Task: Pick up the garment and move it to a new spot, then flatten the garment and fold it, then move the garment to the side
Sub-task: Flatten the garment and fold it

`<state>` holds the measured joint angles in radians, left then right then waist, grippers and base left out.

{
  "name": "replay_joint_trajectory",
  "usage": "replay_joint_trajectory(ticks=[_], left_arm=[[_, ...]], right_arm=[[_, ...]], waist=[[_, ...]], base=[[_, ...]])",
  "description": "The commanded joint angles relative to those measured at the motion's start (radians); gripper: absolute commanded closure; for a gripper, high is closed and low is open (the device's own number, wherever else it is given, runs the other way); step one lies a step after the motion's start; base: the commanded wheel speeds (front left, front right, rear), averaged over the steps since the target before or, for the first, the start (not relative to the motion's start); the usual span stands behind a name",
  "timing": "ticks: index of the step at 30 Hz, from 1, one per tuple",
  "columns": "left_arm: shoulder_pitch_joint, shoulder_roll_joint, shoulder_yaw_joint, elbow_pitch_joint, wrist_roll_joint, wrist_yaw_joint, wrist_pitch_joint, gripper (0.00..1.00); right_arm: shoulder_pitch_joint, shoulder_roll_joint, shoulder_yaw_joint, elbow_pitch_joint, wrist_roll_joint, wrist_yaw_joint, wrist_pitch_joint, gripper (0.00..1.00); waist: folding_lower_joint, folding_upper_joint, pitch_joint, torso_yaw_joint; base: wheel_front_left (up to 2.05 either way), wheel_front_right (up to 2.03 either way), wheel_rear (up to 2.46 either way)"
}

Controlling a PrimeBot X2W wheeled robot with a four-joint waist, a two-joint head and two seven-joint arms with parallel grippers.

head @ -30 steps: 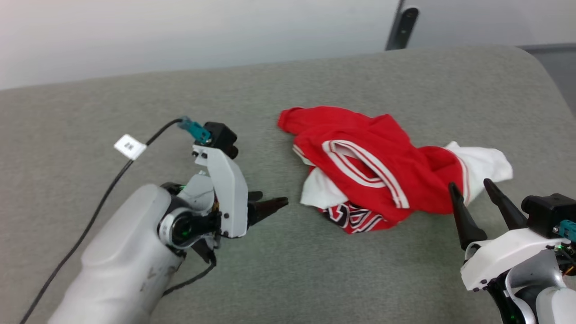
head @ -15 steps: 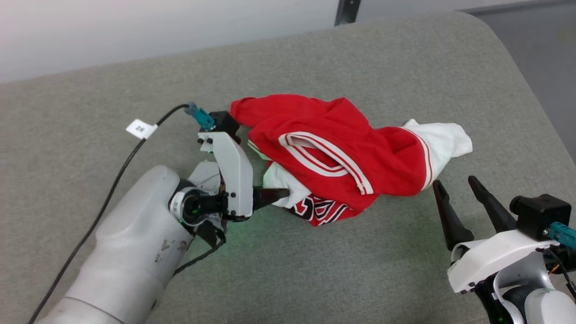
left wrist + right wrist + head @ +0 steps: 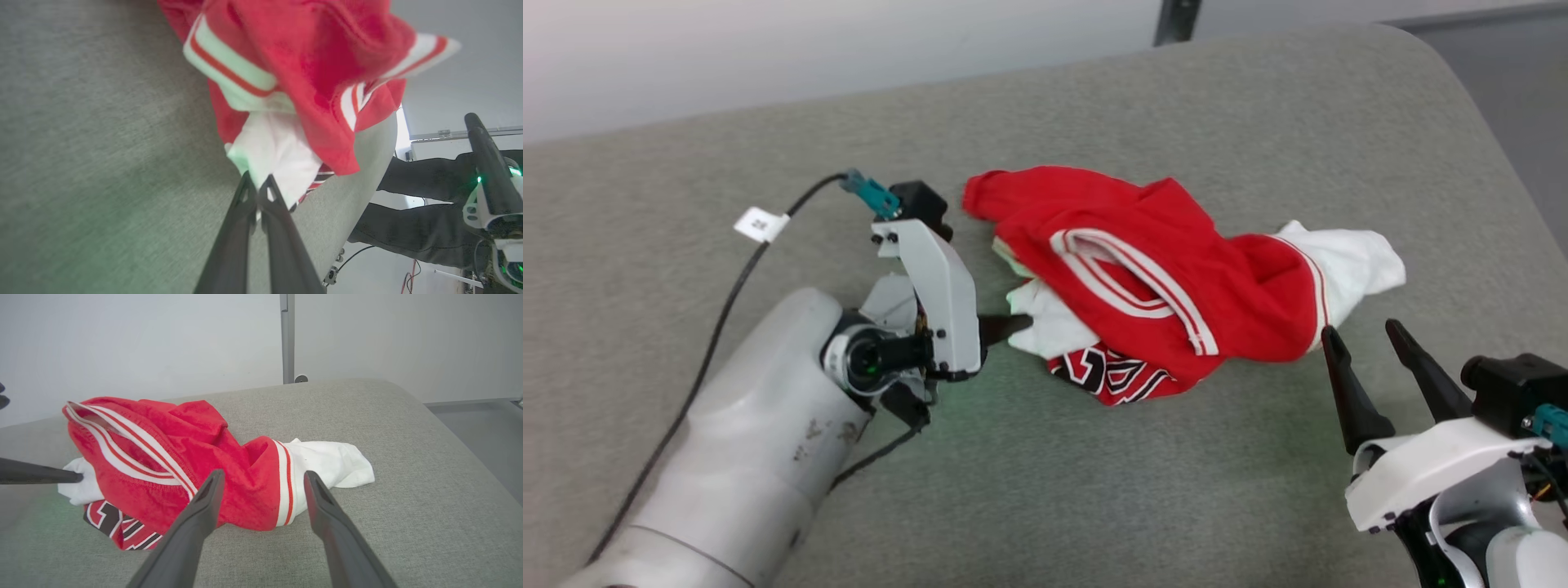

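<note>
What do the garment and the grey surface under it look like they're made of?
The garment looks like soft, matte knit fabric, probably cotton jersey: it crumples into loose folds and has ribbed-looking striped trim. The grey surface looks like matte woven upholstery cloth, with a fine flecked texture and rounded, padded-looking edges.

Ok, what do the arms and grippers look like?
The left gripper and right gripper each have two long tapered dark fingers on a white bracket. The left forearm is a scuffed pale-grey shell, with a black cable, white tag and teal connector.
</note>
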<state>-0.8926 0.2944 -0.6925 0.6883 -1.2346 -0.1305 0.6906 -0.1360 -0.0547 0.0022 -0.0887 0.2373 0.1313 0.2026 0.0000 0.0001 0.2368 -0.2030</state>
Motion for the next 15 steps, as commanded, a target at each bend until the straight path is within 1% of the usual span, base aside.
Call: replay_joint_trajectory(ticks=[1,5,9,13,15], left_arm=[[-0.009,0.012,0.000,-0.009,-0.004,0.000,-0.007,1.00],[-0.013,0.085,0.003,-0.059,-0.009,0.000,-0.046,1.00],[0.004,0.173,0.057,-0.107,-0.049,0.000,-0.087,1.00],[0.056,0.242,0.111,-0.163,-0.083,0.001,-0.128,1.00],[0.099,0.280,0.107,-0.179,-0.063,0.008,-0.142,1.00]], right_arm=[[0.013,0.002,-0.005,-0.003,-0.003,-0.001,0.000,0.00],[0.035,0.002,-0.011,-0.001,-0.005,-0.001,0.011,0.00],[0.053,0.003,-0.015,-0.009,-0.003,-0.001,0.025,0.00],[0.067,0.003,-0.018,-0.020,0.001,-0.001,0.041,0.00],[0.072,0.003,-0.020,-0.025,0.004,-0.001,0.043,0.00]], waist=[[0.0000,-0.0001,-0.025,0.036],[0.0000,-0.0001,-0.063,0.081],[0.0000,-0.0001,-0.099,0.119],[0.0000,-0.0001,-0.116,0.147],[0.0000,-0.0001,-0.119,0.158]], base=[[0.00,0.00,0.00],[0.00,0.00,0.00],[0.00,0.00,0.00],[0.00,0.00,0.00],[0.00,0.00,0.00]])
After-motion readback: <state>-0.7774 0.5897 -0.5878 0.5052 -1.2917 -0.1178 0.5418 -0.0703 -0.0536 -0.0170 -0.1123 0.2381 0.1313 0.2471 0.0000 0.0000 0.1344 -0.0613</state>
